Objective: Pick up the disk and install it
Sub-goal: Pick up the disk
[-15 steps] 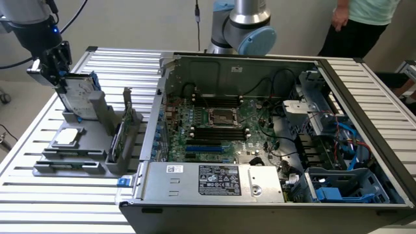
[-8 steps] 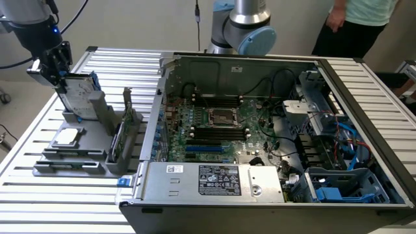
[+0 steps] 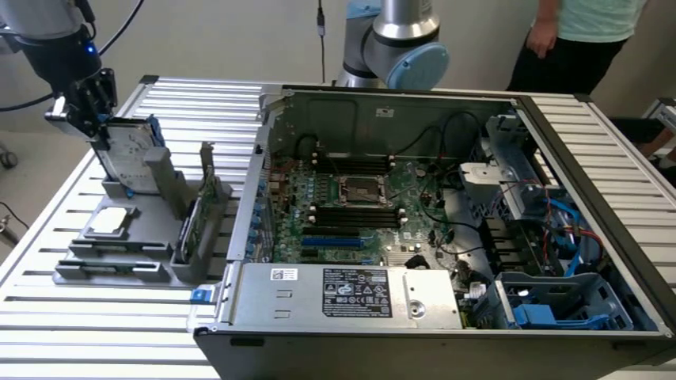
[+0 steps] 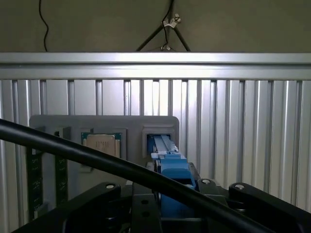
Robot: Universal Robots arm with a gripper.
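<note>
Open from above, the case [image 3: 349,119] leaves free passage. At the exterior view's left, its wall [image 3: 260,182] and an upright card [image 3: 201,214] stand between it and the disk [image 3: 132,154] under the gripper [image 3: 98,136]. A person [image 3: 591,32] stands at the far side.

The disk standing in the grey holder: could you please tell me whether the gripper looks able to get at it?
Probably yes: the gripper sits right at the top edge of the upright disk, and nothing stands between them.

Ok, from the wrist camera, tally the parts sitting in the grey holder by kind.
Disk: 1
Processor chip: 1
Green circuit cards: 2
Total: 4
</note>
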